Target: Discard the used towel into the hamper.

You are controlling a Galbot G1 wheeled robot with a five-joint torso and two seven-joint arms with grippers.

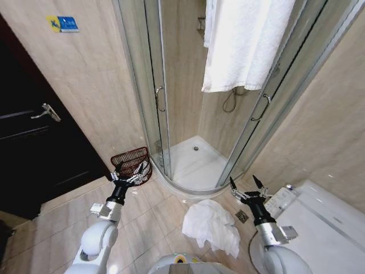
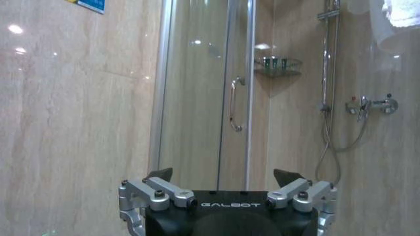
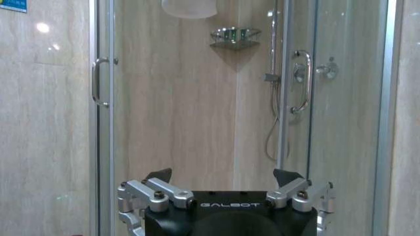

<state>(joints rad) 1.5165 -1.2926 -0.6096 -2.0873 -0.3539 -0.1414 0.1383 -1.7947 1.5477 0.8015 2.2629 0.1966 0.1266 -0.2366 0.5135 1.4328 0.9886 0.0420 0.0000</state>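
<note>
On the tiled floor nearest the robot, a crumpled white towel [image 1: 212, 226] is lying between the two arms. Beside it, the right gripper [image 1: 246, 185] is hovering with fingers spread apart, holding nothing. Across from it, the left gripper [image 1: 130, 177] is also hanging with fingers apart and holding nothing, just in front of the hamper [image 1: 131, 161], which is standing against the wall beside the shower enclosure [image 1: 188, 103].
</note>
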